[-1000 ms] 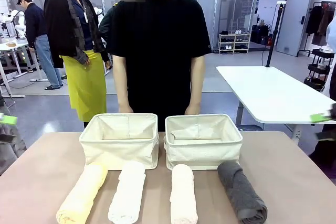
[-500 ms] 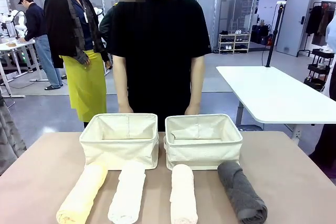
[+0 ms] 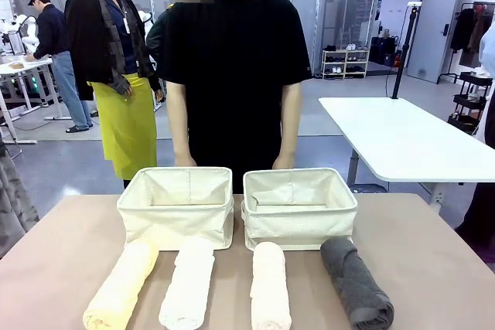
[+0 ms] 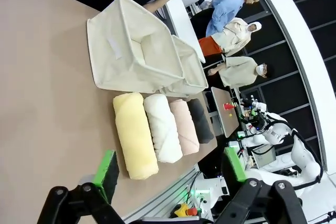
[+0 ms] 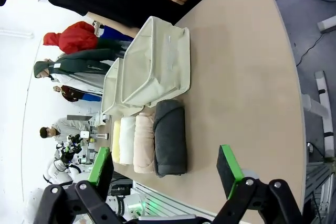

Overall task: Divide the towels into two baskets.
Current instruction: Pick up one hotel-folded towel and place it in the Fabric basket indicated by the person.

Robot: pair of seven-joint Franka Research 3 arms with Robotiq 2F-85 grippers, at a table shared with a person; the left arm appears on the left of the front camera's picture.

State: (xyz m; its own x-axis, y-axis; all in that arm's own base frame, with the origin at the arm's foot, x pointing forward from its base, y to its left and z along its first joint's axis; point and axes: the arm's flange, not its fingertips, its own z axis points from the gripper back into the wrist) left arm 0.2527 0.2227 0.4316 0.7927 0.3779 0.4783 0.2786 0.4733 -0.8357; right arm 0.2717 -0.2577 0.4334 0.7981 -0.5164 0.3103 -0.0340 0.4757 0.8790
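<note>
My left gripper (image 4: 170, 166) hangs released, its green pads well apart with nothing between them, and my right gripper (image 5: 164, 164) is spread just as wide and holds nothing either. Past my fingers lies the table (image 3: 433, 253), a smooth, light tan top. On it the four towels lie rolled in a row along my side. The pale yellow towel (image 3: 120, 287) is farthest to my left, its near end angled outward. Next come the white towel (image 3: 188, 284) and the cream-pink towel (image 3: 271, 287), then the dark grey towel (image 3: 356, 284) farthest to my right, its near end angled outward too. All four rest on the table, in front of the baskets. The left basket (image 3: 176, 218) stands behind the yellow and white rolls. The right basket (image 3: 300, 226) stands just beside it, behind the cream-pink roll, with the grey roll off its right corner. Both are upright, their cream fabric linings open to view. A person (image 3: 232, 67) in a black T-shirt stands at the far edge, arms down, hands behind the baskets' back walls. Beyond is a bright room with a grey floor, a white table (image 3: 402, 141) to my right and a low shelf rack (image 3: 344, 63) against the far wall.
</note>
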